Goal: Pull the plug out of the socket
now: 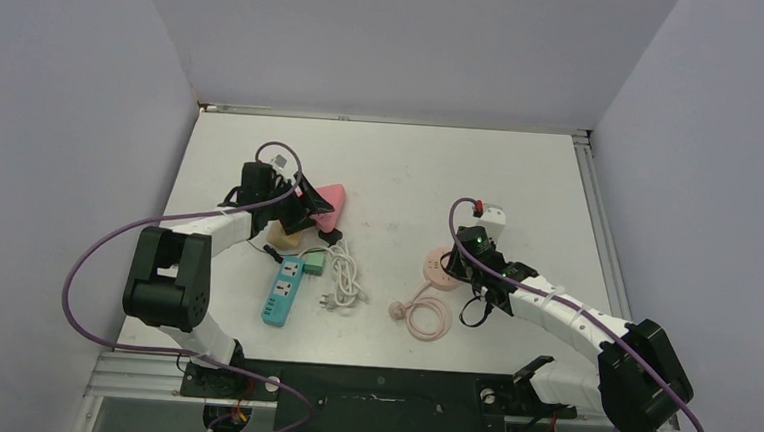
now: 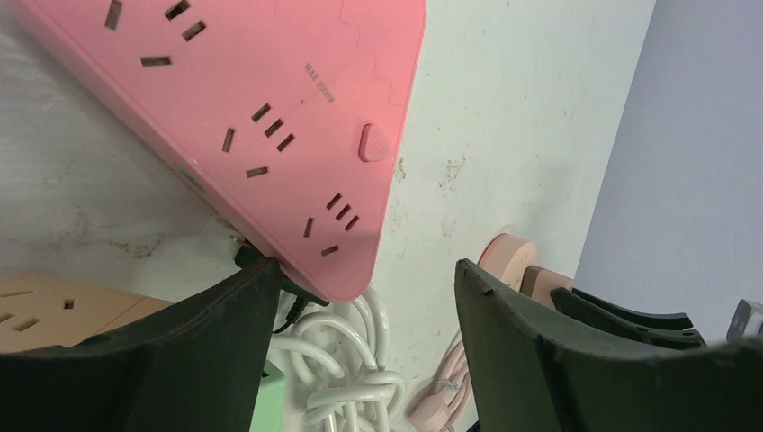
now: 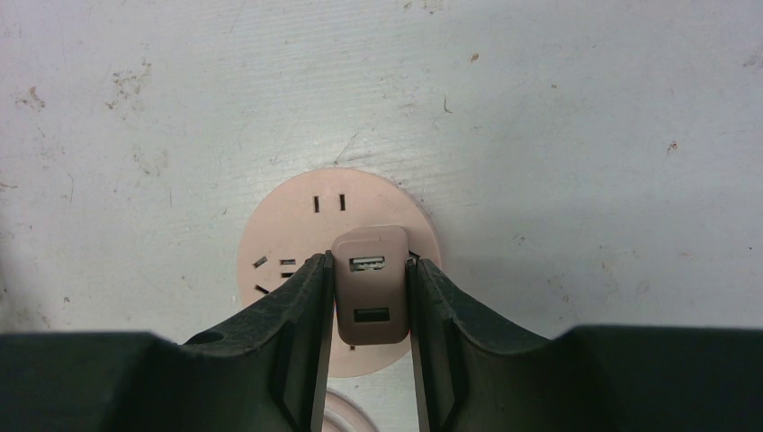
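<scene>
Blue power strip (image 1: 281,292) lying on the counter (image 1: 401,167). White cable (image 1: 344,279) sitting coiled just beside it, on its right. Tan strip (image 1: 281,238) lying just beyond. Pinkish adapter plugged into the round pink socket well apart, further right.

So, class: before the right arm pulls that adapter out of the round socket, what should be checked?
1. Right jaws flank the adapter on both sides: ok.
2. Adapter seated in the round socket: ok.
3. Grip firm enough to pull: cannot tell.
4. Round socket held down: not ok; left jaws stand open at the pink strip instead.
5. Pink cord lies slack, coiled: ok.
</scene>
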Available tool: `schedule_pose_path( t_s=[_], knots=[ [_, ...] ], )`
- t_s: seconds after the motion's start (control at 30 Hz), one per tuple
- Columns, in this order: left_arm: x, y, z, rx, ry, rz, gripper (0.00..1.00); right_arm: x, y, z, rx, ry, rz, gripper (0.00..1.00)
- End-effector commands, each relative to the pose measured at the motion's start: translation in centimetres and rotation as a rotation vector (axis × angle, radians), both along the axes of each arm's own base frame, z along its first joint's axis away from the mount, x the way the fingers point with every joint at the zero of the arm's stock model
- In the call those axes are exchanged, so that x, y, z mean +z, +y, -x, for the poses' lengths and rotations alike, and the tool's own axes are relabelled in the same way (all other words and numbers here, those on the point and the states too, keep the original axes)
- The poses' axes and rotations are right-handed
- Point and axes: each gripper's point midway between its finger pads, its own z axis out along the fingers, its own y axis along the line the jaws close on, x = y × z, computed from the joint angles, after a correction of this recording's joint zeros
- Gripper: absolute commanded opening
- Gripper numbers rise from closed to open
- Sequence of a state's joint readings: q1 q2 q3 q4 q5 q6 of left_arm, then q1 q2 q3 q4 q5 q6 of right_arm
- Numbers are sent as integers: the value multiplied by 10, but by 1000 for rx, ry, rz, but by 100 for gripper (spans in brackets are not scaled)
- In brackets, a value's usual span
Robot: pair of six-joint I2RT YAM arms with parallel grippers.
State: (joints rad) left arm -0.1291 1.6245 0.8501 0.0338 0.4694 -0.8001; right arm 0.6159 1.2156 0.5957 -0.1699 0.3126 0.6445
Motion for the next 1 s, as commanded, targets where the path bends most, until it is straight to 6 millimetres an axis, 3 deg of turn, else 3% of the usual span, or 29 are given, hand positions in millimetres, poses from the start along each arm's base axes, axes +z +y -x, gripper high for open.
schedule_pose_path(
  t_s=[0.0, 0.2, 0.43, 0.63, 0.97],
  knots=[
    [31, 3, -11, 4, -93, -26, 69, -13, -3, 11, 9, 54, 16, 25],
    [48, 8, -6, 4, -139, -90, 76, -12, -6, 11, 1, 59, 36, 34],
    [86, 10, 3, -14, -274, -179, 83, -11, -10, 11, -1, 70, 76, 52],
    [102, 3, 12, -35, -334, -209, 86, -10, -8, 10, 0, 69, 99, 51],
    [103, -20, 23, -125, -347, -211, 86, 0, -3, 1, 5, 36, 167, 45]
  ],
)
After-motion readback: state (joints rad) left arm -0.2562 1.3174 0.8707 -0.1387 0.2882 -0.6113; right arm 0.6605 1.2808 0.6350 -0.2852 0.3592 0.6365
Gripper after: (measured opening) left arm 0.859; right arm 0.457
